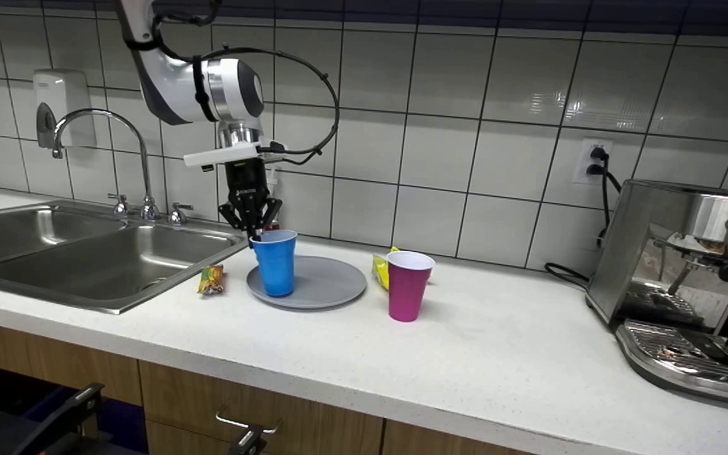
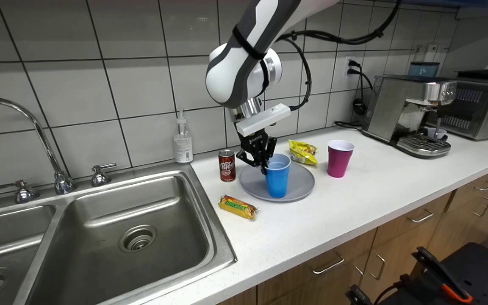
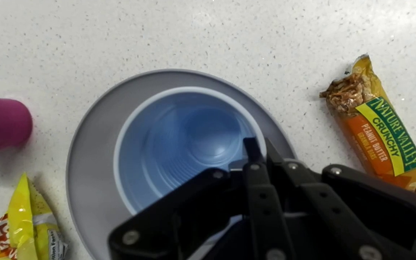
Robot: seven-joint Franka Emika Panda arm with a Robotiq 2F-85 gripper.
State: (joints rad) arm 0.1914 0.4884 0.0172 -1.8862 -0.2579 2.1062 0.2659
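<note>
1. The claw [image 3: 262, 150] is clamped on the blue cup [image 2: 277, 182] at one side of its rim.
2. The cup is over the gray plate [image 1: 332, 281]; base contact is hard to judge.
3. That one-sided pinch could let it tip or slip.

Speckled white counter [image 2: 333, 203], in an exterior view. Grey plate [image 2: 300, 184] lies flat: clock centre. Soda can [image 2: 227, 166] stands at ten o'clock; granola bar [image 2: 237, 207] at eight; yellow snack bag [image 2: 303, 152] at one; magenta cup [image 2: 339, 160] upright at two; espresso machine [image 2: 389, 108] farther out, two.
</note>
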